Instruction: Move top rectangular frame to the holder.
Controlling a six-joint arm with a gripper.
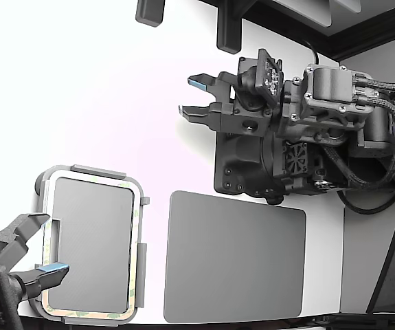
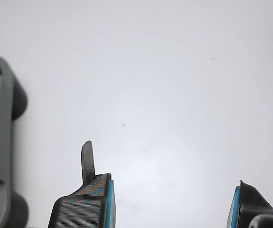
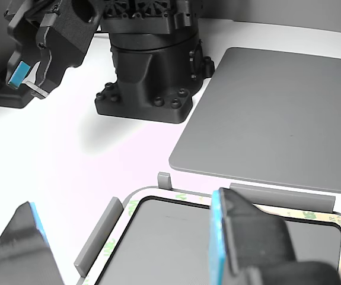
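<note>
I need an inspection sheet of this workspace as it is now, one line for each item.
Surface: white table, clean.
Job's things: rectangular frame lies in the holder.
Clutter: dark grey mat beside the holder, flat.
Grippers: end effector open, empty, over bare table; second end effector open at the holder's edge.
Cables: braided cables on the arm, off the table.
Surroundings: dark fixtures at the far edge.

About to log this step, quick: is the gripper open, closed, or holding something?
Gripper: open, fingers spread apart over bare white table, holding nothing.
</note>
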